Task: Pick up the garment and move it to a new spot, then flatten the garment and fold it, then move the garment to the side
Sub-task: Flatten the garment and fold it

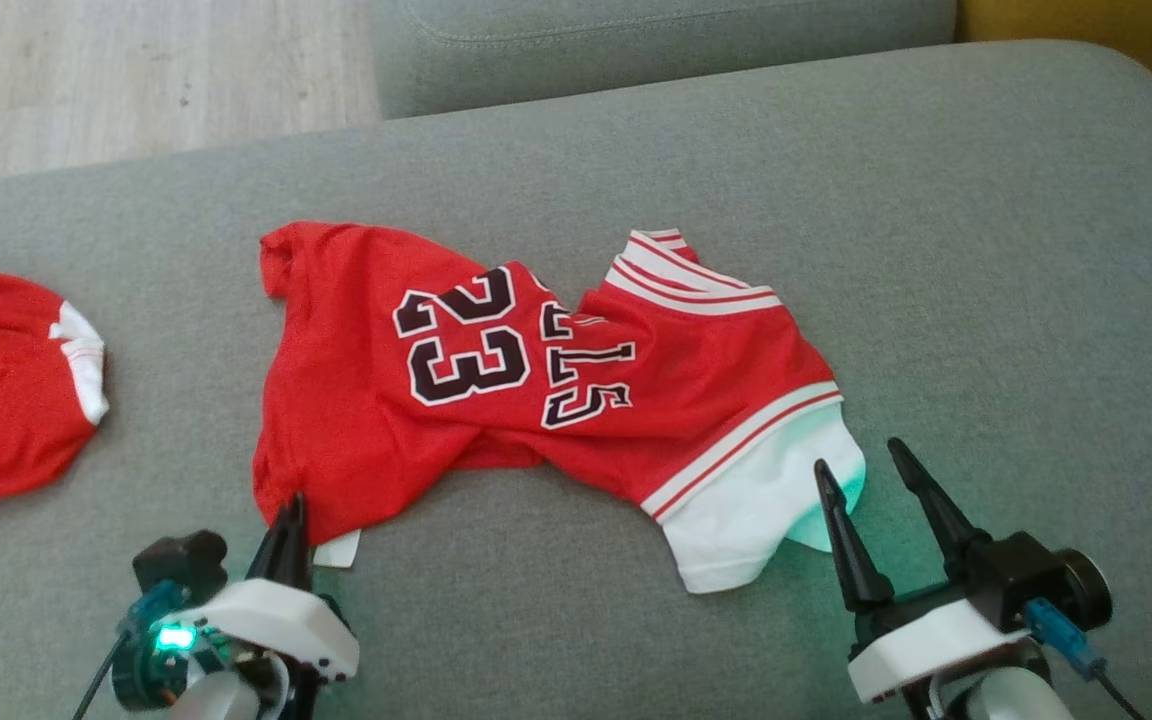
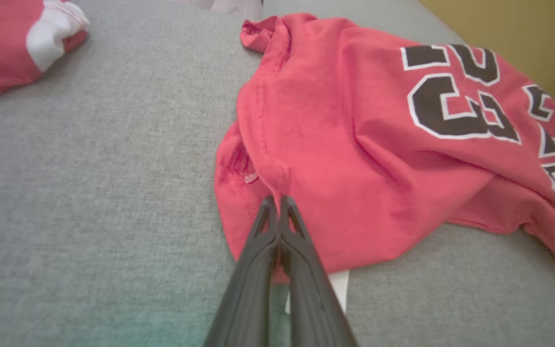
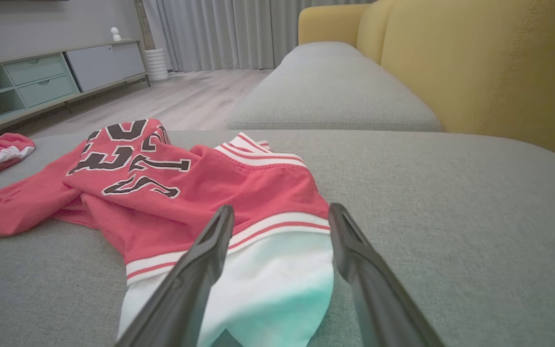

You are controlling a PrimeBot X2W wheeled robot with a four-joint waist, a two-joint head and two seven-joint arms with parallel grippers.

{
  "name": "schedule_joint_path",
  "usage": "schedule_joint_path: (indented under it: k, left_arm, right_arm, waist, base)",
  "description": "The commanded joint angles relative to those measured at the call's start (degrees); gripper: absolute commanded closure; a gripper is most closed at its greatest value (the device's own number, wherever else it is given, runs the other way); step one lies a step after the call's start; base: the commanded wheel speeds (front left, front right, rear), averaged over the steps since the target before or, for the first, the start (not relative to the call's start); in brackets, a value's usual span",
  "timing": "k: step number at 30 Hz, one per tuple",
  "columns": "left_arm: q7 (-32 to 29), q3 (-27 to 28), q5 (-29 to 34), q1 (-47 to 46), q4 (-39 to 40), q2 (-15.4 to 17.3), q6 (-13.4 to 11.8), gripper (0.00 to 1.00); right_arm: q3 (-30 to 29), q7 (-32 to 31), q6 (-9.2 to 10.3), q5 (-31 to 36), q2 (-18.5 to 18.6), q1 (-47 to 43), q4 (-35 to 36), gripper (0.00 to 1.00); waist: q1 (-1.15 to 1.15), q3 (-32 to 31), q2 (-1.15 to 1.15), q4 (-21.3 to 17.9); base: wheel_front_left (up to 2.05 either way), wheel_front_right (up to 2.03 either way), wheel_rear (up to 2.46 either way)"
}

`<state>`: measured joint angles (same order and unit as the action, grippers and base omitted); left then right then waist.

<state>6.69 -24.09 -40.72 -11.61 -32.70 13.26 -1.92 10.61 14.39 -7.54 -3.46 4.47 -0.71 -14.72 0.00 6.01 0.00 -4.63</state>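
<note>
Head view: the red jersey [image 1: 536, 390] is lying crumpled on the grey sofa cushion [image 1: 936, 250], its long axis running 9 to 3.
Left wrist view: the left gripper [image 2: 277, 198] is clenching the hem, with the jersey spreading toward 1 o'clock.
Right wrist view: the right gripper [image 3: 281, 209] is hanging released, its fingers framing the white sleeve [image 3: 268, 284] at 6.

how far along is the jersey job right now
Nothing looks finished: the jersey lies rumpled and twisted on the grey cushion, not lifted. In hand: the left gripper is shut on its near red edge, while the right gripper stands open at the white sleeve. Left to do: lifting and moving it, flattening, folding, then setting it aside.
</note>
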Motion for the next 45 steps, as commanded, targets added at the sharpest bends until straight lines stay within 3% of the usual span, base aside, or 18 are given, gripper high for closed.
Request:
schedule_joint_path:
  k: [1,10,19,23,30,33,39,45]
  left_arm:
    - [0.9,1.6,-0.2,-2.3,1.9,1.3,0.4,1.0]
    - [-0.8,-1.0,-0.6,4.2,13.8,1.4,0.8,1.0]
    - [-8.1,-4.4,-3.3,16.3,39.1,3.8,-2.0,1.0]
    - [-9.4,-4.0,-3.8,16.2,41.5,4.3,-2.8,1.0]
    - [-10.6,-0.1,-5.5,10.0,36.8,4.9,-3.3,1.0]
    - [-10.8,2.2,-7.0,6.7,32.4,5.1,-3.2,0.94]
    - [-10.3,5.2,-8.0,1.5,23.0,6.6,-2.2,0.99]
    - [-6.5,7.4,-6.3,-1.6,15.8,7.4,-3.6,1.0]
  right_arm:
    - [0.9,0.6,0.05,-0.2,0.6,1.4,1.6,0.0]
    - [0.5,0.6,0.05,0.1,0.6,-0.7,1.4,0.0]
    - [0.6,0.6,0.05,0.1,0.8,-1.0,1.5,0.0]
    - [1.1,0.6,0.05,0.1,0.8,-0.7,1.3,0.0]
    - [2.3,0.6,0.05,-0.2,0.9,0.9,1.2,0.0]
    - [2.3,0.6,0.05,-0.1,1.0,1.5,1.2,0.0]
    - [2.0,0.6,0.05,-0.1,0.9,2.5,1.5,0.0]
    - [1.5,0.6,0.05,-0.1,0.7,2.6,1.7,0.0]
  waist:
    - [0.0,-0.3,0.0,0.3]
    - [0.0,-2.7,0.0,4.1]
    - [0.0,-2.9,0.0,7.2]
    - [0.0,-2.5,0.0,7.0]
    - [0.0,-0.9,0.0,4.2]
    - [0.0,0.2,0.0,2.3]
    - [0.0,2.3,0.0,-1.2]
    - [0.0,3.1,0.0,-2.8]
  base:
    - [0.0,0.0,0.0]
    - [0.0,0.0,0.0]
    - [0.0,0.0,0.0]
    - [0.0,0.0,0.0]
    - [0.0,0.0,0.0]
    - [0.0,0.0,0.0]
    - [0.0,0.0,0.0]
    - [0.0,0.0,0.0]
